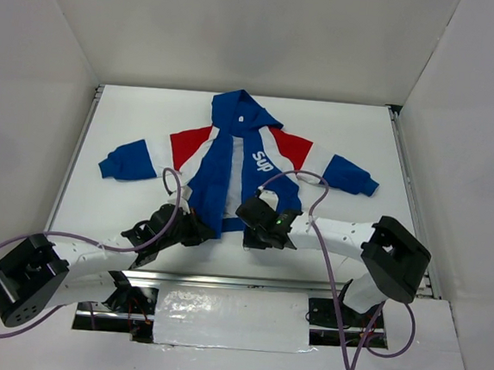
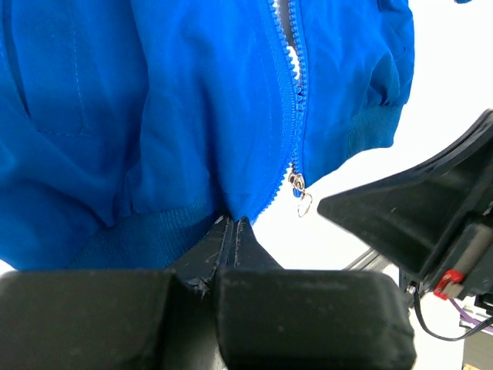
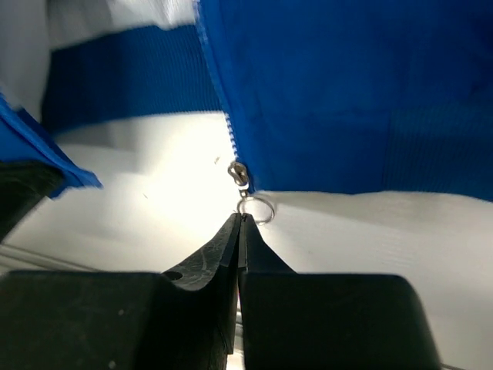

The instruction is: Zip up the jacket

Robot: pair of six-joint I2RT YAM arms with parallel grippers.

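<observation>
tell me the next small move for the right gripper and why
Probably open the right gripper a little and ease forward to pinch the ring pull: its tips are shut just short of the ring, and the slider sits at the hem of the jacket, unzipped above.

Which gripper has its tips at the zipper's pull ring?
The right gripper: its shut tips sit at the pull ring. The left gripper pinches the jacket at its blue hem.
</observation>
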